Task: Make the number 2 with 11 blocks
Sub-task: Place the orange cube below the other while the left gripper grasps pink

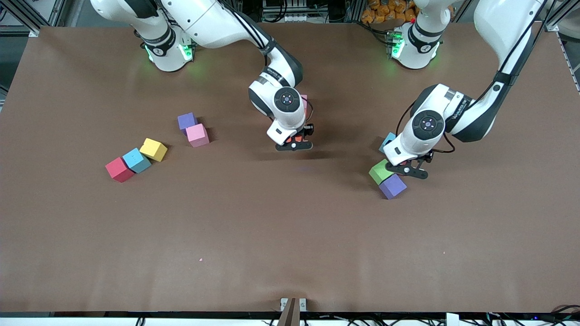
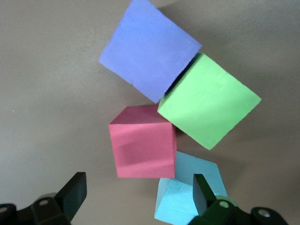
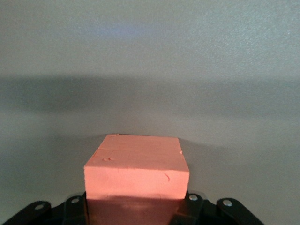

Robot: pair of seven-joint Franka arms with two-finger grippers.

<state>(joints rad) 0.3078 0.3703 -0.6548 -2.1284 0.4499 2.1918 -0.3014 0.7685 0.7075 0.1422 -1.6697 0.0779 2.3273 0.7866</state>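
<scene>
Counter [image 1: 290, 235]: brown surface; no digit is laid out on it yet.
Progress: early stage, as judged; the blocks lie in scattered clusters, and nearly all placement remains.
Right arm's end cluster: red block [image 1: 119, 169], light blue block [image 1: 136, 160] and yellow block [image 1: 153, 149] touching in a row; purple block [image 1: 186, 121] touching pink block [image 1: 197, 135].
Left arm's end cluster: green cube [image 1: 379, 171], second purple block [image 1: 392, 186], red block [image 2: 143, 147], light blue block [image 2: 187, 194], packed together.
Right pincer [image 1: 295, 144]: over mid-counter, clamped on an orange block [image 3: 137, 171].
Left pincer [image 1: 410, 170]: fully spread, empty, over the red block.
Remaining: another pink block is partly visible behind the right arm.
</scene>
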